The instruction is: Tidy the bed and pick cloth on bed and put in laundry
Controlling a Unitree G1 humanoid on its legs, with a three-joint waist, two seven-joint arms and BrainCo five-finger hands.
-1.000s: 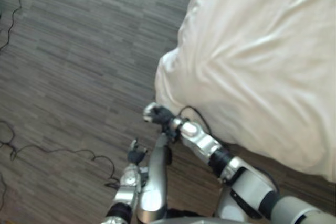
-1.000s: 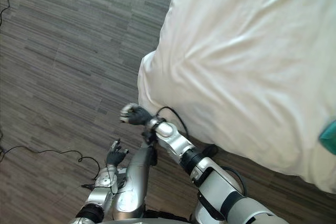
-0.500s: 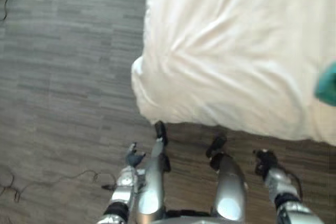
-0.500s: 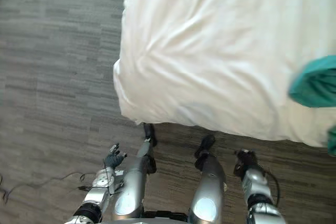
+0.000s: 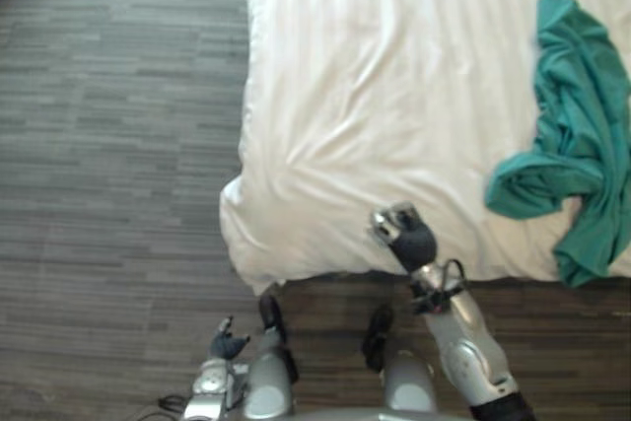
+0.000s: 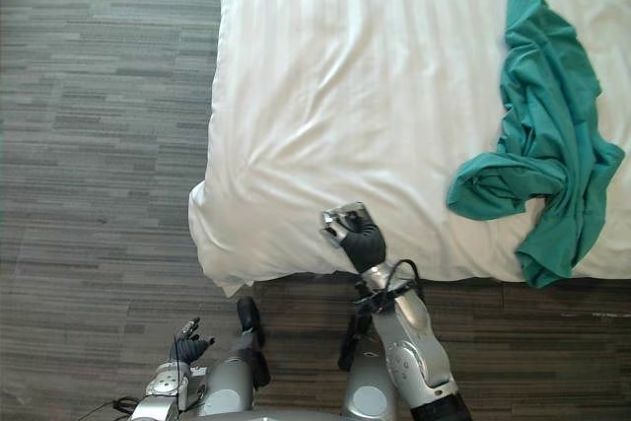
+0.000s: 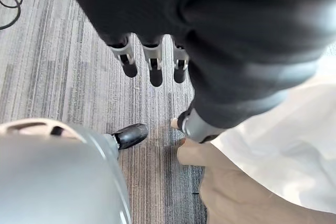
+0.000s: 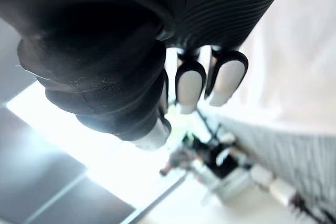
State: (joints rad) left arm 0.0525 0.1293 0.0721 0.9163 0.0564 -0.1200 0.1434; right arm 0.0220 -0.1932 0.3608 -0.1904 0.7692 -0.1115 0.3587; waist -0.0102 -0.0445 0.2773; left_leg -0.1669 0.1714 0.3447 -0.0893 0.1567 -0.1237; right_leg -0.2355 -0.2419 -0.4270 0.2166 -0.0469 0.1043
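Step in hand: approach for pick-up, no grasp made yet.

Location of teal cloth: crumpled on the bed, toward the robot's right, with its lower folds close to the near edge.

Right hand: raised over the near edge of the bed, fingers curled in, holding nothing, well apart from the cloth.

Left hand: low over the floor, near the bed corner, fingers straight and relaxed, empty.

Next move, as judged:
- Shift right along the near edge.
- Uncurl the right hand and reach in over the white sheet.
- Close on a thick, bunched fold of the cloth, not a flat part, to avoid pinching the sheet along with it.
- Expect limp fabric and trailing ends on lifting.

Room for moving: open floor to the left and along the near edge, and bare sheet between right hand and cloth. Keep the arm above the mattress edge while crossing, and keep the left hand clear of the bed corner.
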